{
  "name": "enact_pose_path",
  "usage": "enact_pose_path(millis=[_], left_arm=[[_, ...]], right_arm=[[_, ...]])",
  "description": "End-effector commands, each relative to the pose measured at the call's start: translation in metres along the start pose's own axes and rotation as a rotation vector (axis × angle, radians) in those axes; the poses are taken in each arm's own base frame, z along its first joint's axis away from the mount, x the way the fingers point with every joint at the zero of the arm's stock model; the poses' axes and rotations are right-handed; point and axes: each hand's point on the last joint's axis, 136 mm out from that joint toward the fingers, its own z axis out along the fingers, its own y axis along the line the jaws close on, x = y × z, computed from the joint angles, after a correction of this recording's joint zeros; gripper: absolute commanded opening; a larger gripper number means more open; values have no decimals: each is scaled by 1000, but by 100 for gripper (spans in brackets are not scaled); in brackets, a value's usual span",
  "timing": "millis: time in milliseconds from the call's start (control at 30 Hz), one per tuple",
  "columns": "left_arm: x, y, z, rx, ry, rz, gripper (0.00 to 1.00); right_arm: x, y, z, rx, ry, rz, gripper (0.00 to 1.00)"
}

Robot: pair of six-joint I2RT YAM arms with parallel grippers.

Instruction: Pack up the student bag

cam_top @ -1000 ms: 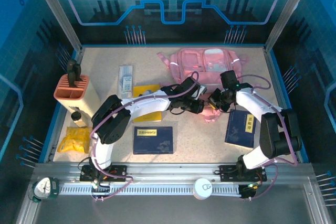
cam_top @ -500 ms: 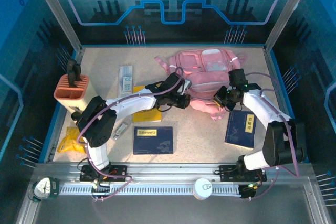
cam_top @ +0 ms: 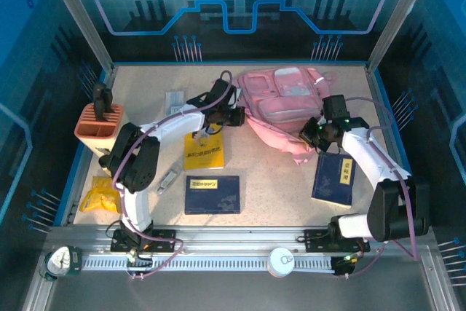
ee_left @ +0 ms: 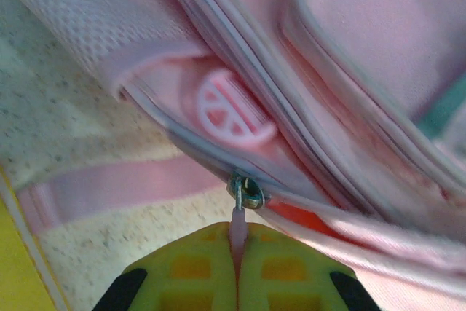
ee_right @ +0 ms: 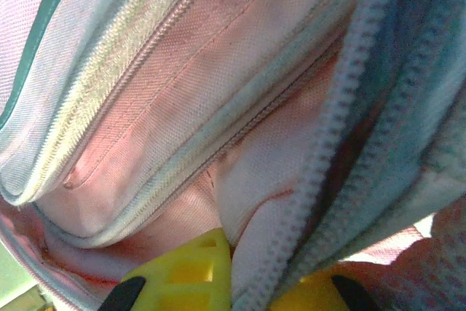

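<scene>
As the right gripper [ee_right: 251,274] pinches the large soft pink backpack [cam_top: 284,100] by its fabric, the left gripper [ee_left: 237,244], clamping the pink zipper tab [ee_left: 238,222], should pull straight along the teeth.

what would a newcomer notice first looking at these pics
The big pink student bag on the far side of the table stands out. The left pincer is shut on its zipper pull; the right pincer clamps bag fabric beside a zipper. A yellow book and a navy book lie nearer the front.
</scene>
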Motion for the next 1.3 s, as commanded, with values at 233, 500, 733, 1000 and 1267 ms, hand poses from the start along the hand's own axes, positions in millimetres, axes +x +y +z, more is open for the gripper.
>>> enact_pose_path(millis=[233, 500, 733, 1000, 1267], left_arm=[[-55, 54, 15, -127, -72, -148, 0], [-75, 48, 23, -74, -74, -99, 0], [-79, 57, 18, -67, -37, -84, 9], [-69, 38, -36, -38, -24, -107, 34], [-16, 30, -78, 22, -45, -229, 39]], right_arm=[[0, 4, -15, 6, -30, -50, 0], [31, 54, 23, -51, 23, -109, 0], [42, 66, 43, -55, 48, -134, 17], [40, 61, 11, -53, -26, -248, 46], [57, 45, -12, -50, 12, -387, 69]])
